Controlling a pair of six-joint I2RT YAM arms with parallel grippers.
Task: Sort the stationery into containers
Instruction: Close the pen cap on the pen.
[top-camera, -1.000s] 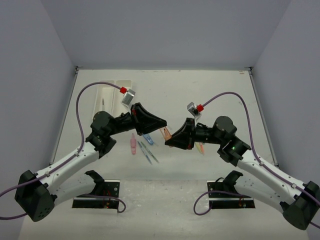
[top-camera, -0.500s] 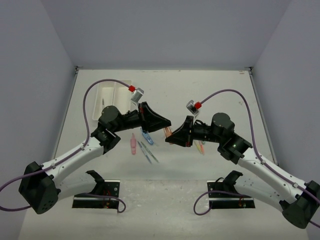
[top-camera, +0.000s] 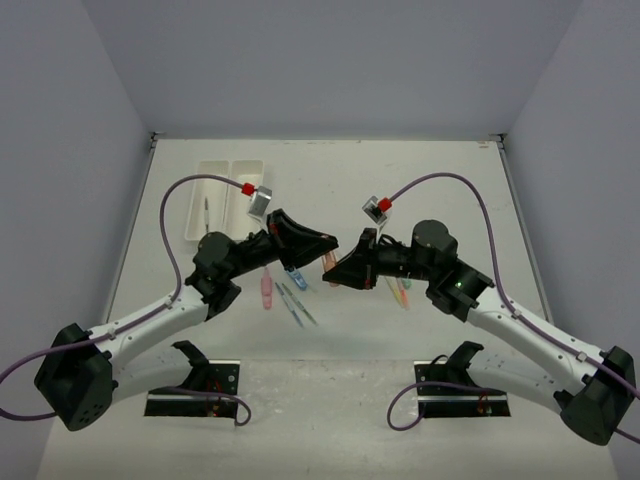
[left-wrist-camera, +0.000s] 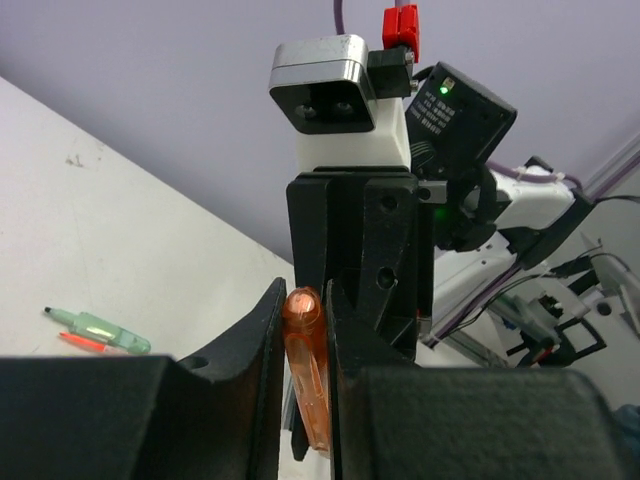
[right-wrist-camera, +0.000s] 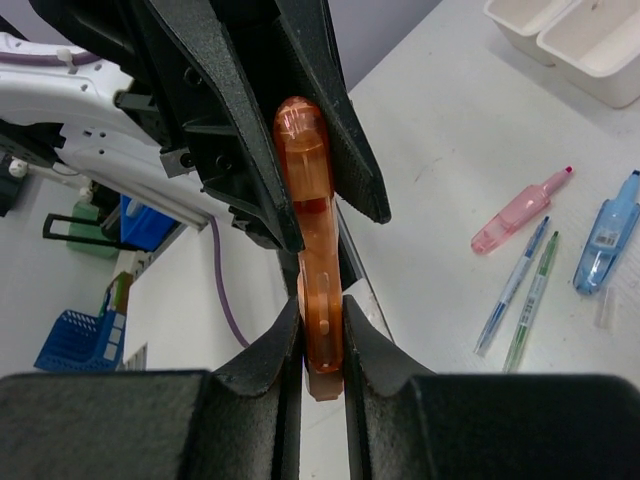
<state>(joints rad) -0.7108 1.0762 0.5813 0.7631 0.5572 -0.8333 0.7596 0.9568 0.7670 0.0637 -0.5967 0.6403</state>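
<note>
Holding orange translucent plastic piece (right-wrist-camera: 310, 215) mid-air, my left gripper (left-wrist-camera: 303, 310) and right gripper (right-wrist-camera: 322, 330) both clamped on it | risk: arms pulling apart unreleased could wrench it loose, far from white trays (top-camera: 231, 188).

A white, matte desk (top-camera: 330, 190) fills the floor of a booth of plain, pale lilac-grey walls (top-camera: 330, 60). A thin, light metal strip (top-camera: 330, 138) runs along each side edge of the desk. Two flat black plates with small screw holes (top-camera: 195, 402) (top-camera: 455, 400) lie at the near edge, well apart. A few faint dark specks (left-wrist-camera: 75, 160) mark the desk top. Beyond the desk edge, in the right wrist view, a blue slatted plastic basket (right-wrist-camera: 75, 345) stands low down, with a green object (right-wrist-camera: 95, 215) above it, too blurred to identify.
</note>
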